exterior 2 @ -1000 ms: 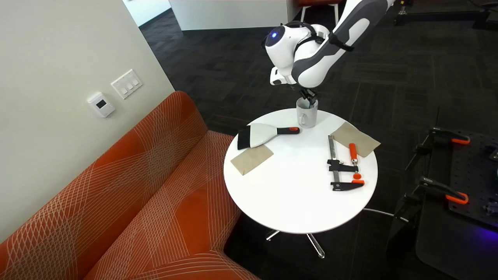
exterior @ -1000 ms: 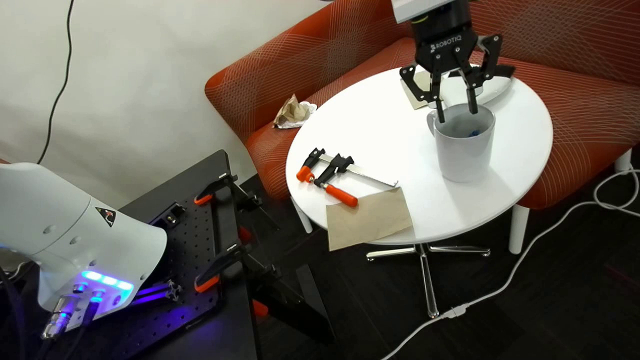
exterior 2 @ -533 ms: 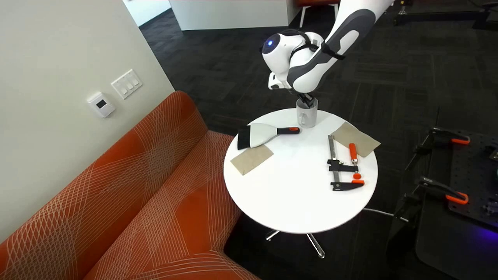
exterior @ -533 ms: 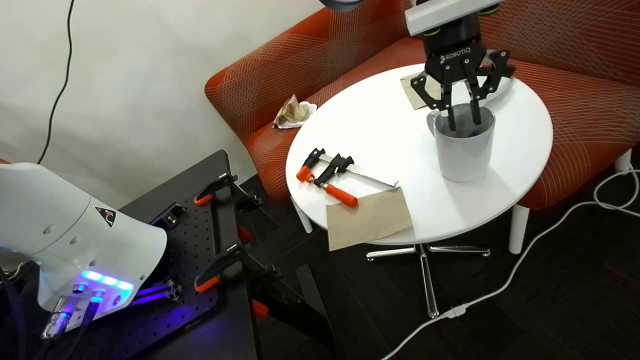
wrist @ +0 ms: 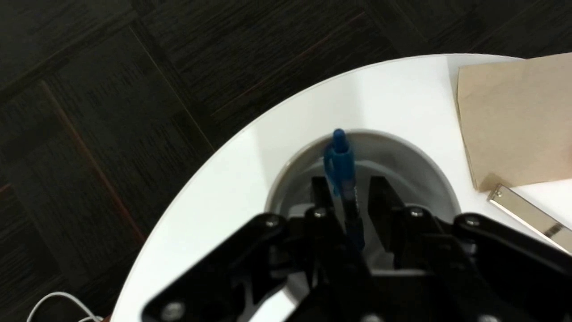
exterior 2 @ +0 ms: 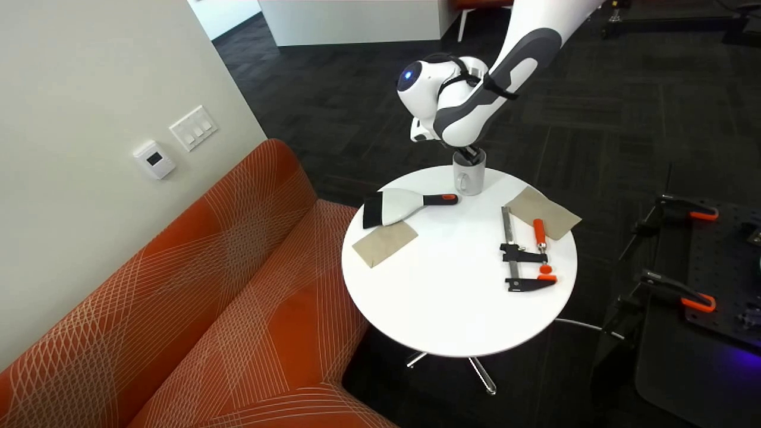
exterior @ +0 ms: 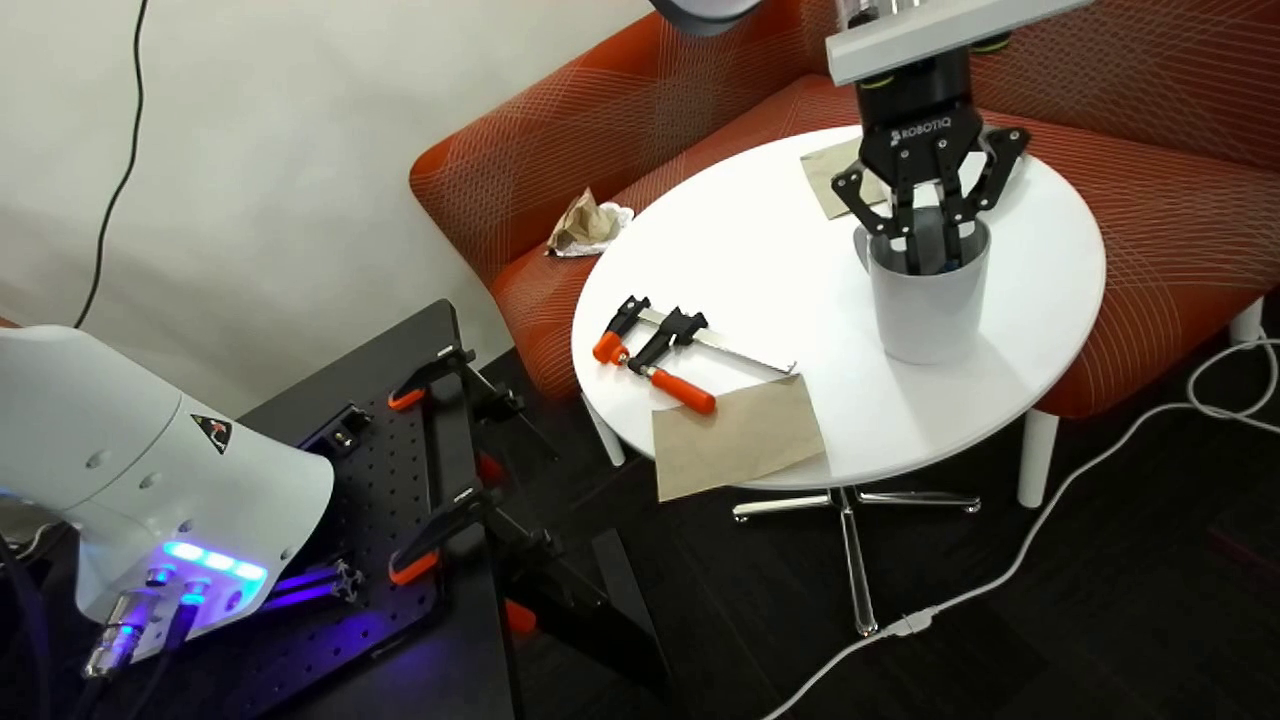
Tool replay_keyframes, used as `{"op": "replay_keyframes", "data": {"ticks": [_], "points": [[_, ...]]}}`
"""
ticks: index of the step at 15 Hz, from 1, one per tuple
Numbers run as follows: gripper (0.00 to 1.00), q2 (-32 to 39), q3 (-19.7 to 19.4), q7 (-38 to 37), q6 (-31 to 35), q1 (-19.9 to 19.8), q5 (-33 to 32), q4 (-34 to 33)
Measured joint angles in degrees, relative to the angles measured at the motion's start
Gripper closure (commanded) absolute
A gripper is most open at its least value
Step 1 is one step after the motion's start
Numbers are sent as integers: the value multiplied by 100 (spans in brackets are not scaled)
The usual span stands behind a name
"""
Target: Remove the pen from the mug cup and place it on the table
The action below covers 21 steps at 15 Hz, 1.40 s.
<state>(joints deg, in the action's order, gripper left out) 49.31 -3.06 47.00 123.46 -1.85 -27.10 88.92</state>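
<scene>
The pale grey mug cup point(exterior: 930, 315) stands upright on the round white table point(exterior: 720, 240); in an exterior view the mug point(exterior 2: 469, 183) is at the far edge. A blue pen point(wrist: 343, 165) leans inside the mug in the wrist view, its capped end up near the rim. My gripper point(exterior: 933, 265) points down with its fingertips inside the mug's mouth. In the wrist view the gripper point(wrist: 348, 180) is partly open, the pen between its fingers, with a clear gap at the right finger. Whether the left finger touches the pen I cannot tell. The pen's lower end is partly hidden.
A bar clamp with orange handle point(exterior: 682, 390) lies on the table beside a brown paper pad point(exterior: 740, 440). A wide scraper point(exterior 2: 404, 205) lies near the mug, beside another brown pad point(exterior 2: 385, 244). An orange couch point(exterior 2: 250, 309) borders the table.
My gripper has moved down and slightly to the right in an exterior view, from the mug's rim to inside its mouth. The fingers stay apart. The mug has not moved.
</scene>
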Motion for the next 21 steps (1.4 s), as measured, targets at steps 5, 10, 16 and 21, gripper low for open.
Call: {"op": "replay_keyframes", "data": {"ticks": [5,10,16,21], "points": [[95,154,0,3,-156,-12,1,-196],[96,224,0,4,-217,-21,6,-313],[96,152,0,-5,-276,-3,7,-312],[96,-429,-1,-138,-758,88,-13,-41]]}}
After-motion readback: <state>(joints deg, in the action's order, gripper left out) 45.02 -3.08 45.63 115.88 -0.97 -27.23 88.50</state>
